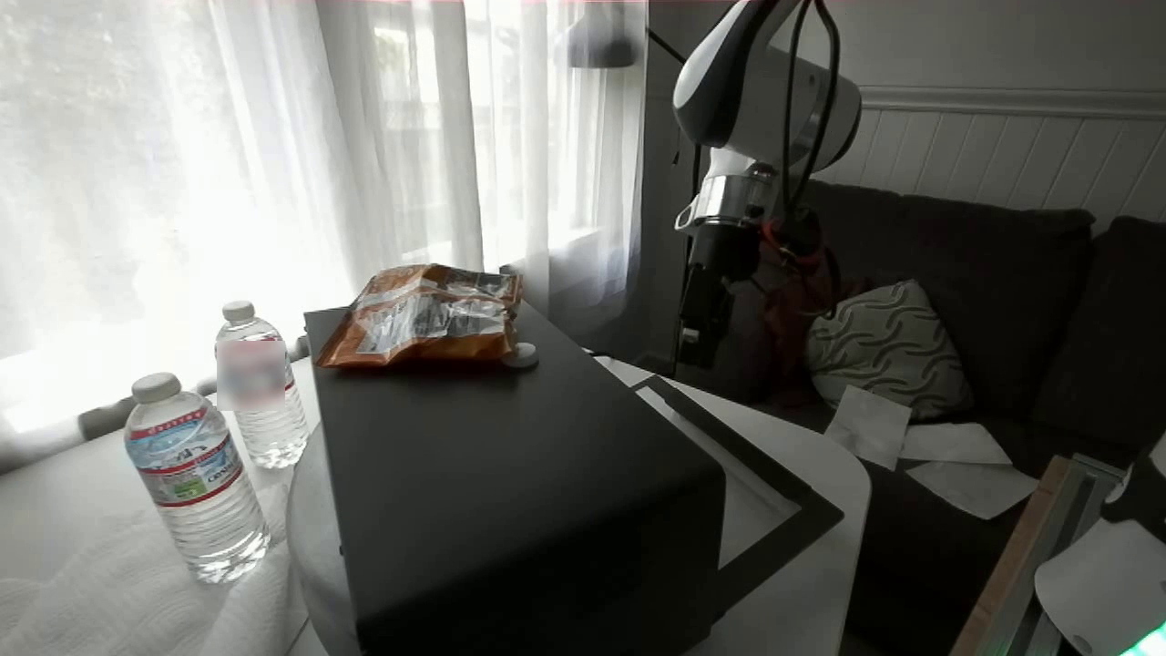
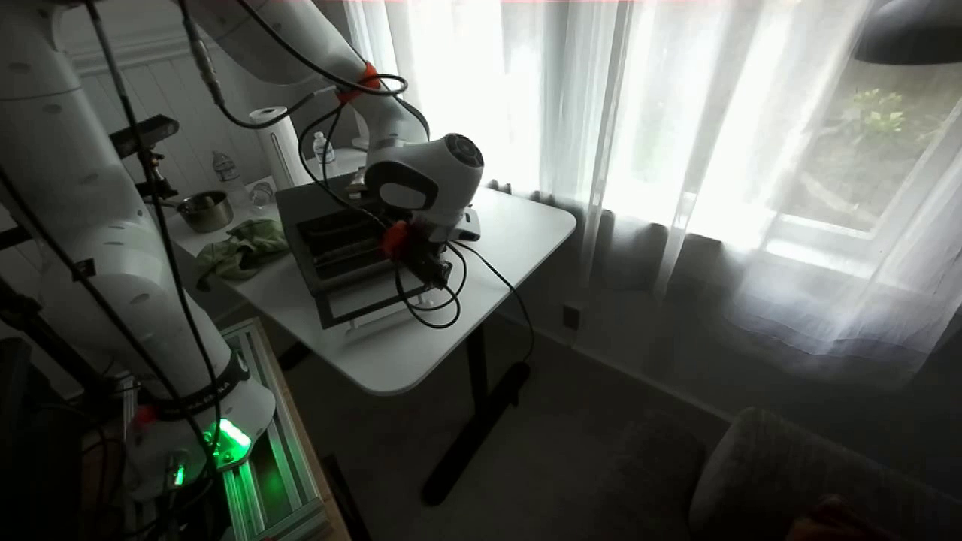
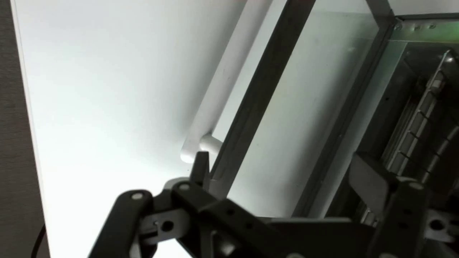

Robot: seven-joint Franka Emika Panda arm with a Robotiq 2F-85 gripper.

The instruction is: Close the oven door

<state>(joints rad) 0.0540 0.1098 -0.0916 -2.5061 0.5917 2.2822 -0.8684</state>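
Oven door (image 3: 304,107) lies lowered over the white table (image 2: 406,361), joined along its inner edge to the low front of the oven (image 1: 528,465), so the wire rack (image 3: 412,129) inside shows. Its handle (image 3: 226,75) faces the tabletop — it sits on the outer face, which points downward when the door is lowered. The gripper (image 3: 281,165) hangs over one end of the door, its fingers (image 3: 200,166) spread wide and nothing clasped between them. In the wrist view, one finger stands by the end of the door's outer bar (image 3: 260,89) and its mate nearer the oven's mouth; that seems a stance for catching the free edge rather than pinching the handle. Light is poor in both exterior views, so I cannot tell whether a fingertip touches the door. Closing has not begun, by my reckoning; the next move probably calls for getting beneath that free edge and lifting it. The orange bag (image 1: 428,319) rests on the oven's top — outside the door's path, I judge.
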